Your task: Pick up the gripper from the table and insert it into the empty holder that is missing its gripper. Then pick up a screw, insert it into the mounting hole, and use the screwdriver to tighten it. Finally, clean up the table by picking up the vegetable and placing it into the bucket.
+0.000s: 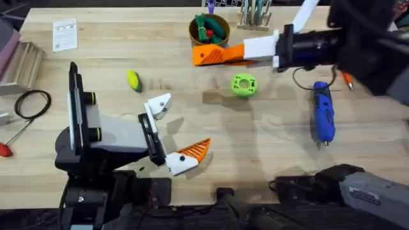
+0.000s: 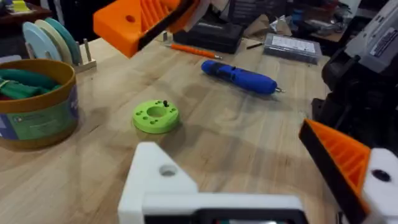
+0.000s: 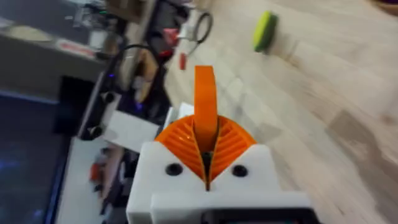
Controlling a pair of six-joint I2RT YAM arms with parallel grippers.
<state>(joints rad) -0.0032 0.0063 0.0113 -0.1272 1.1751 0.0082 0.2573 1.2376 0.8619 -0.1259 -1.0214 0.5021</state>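
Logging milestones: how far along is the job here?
Done: the gripper is off the table, clamped in the right gripper. In hand: getting it into the holder on the left arm, which has no orange tip yet. Left: screw and tightening, the screwdriver lies untouched; the vegetable lies outside the bucket.

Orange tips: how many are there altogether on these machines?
4. One sits on the left pincer, two ribbed ones on the right pincer press together, and the loose gripper is clamped between them. None seems hidden.
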